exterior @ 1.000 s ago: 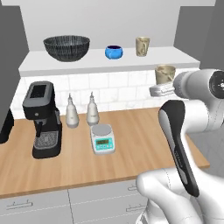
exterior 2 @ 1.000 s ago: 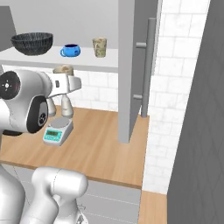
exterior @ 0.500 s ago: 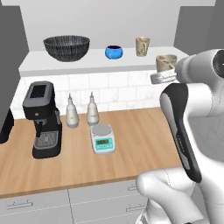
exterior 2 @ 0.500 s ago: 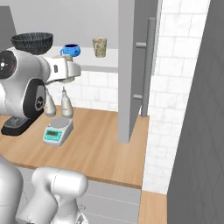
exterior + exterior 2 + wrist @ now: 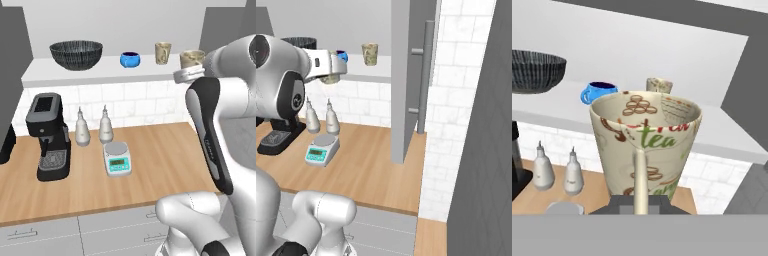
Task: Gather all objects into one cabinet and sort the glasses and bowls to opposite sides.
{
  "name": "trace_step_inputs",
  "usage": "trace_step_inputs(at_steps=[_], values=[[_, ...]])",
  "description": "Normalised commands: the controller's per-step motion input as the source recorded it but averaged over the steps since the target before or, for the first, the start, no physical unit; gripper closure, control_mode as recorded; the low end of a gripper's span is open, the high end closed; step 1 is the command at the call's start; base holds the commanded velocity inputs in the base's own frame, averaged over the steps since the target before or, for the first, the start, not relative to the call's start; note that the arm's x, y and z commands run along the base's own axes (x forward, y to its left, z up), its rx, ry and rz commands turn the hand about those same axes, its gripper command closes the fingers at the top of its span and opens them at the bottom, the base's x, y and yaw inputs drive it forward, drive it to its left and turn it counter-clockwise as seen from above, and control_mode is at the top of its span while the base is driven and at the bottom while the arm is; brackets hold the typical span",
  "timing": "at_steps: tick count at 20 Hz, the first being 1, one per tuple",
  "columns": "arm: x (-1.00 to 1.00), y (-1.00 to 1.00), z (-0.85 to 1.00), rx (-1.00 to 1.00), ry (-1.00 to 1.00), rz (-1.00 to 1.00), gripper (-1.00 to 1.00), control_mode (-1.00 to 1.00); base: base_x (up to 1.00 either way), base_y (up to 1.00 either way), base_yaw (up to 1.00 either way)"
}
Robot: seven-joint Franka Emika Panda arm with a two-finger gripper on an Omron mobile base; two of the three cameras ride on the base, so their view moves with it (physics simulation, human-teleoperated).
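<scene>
My gripper is shut on a beige mottled cup, held upright at shelf height in front of the cabinet shelf. The hand view has this cup large in the middle, above my gripper. On the shelf stand the wide dark patterned bowl at the left, the small blue mug in the middle and the second beige cup to its right. From the right base view the shelf cup is plain, while the blue mug is partly hidden by my hand.
The counter below carries a black coffee machine, two white bottles and a small scale. The open light grey cabinet door with its long handle stands to the right of the shelf.
The arm has risen and carried the held cup from below shelf level up to shelf height, closer to the right end of the shelf. Nothing on the shelf moved.
</scene>
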Motion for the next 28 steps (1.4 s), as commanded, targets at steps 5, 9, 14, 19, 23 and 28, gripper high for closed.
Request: trace_step_inputs(at_steps=[5, 9, 14, 19, 23, 28], values=[[0.33, 0.0, -0.02, 0.0, -0.16, 0.0, 1.0, -1.0, 0.0, 0.0, 0.0], [0.37, 0.0, -0.01, 0.0, -0.34, 0.0, 1.0, -1.0, 0.0, 0.0, 0.0], [0.27, -0.17, 0.04, 0.04, -0.06, 0.0, 1.0, -1.0, 0.0, 0.0, 0.0], [0.04, -0.34, 0.34, 0.07, 0.45, -0.01, 1.0, -1.0, 0.0, 0.0, 0.0], [0.11, -0.41, 0.42, 0.03, 0.53, 0.0, 1.0, -1.0, 0.0, 0.0, 0.0], [0.17, -0.25, 0.25, 0.02, 0.32, 0.0, 1.0, -1.0, 0.0, 0.0, 0.0]])
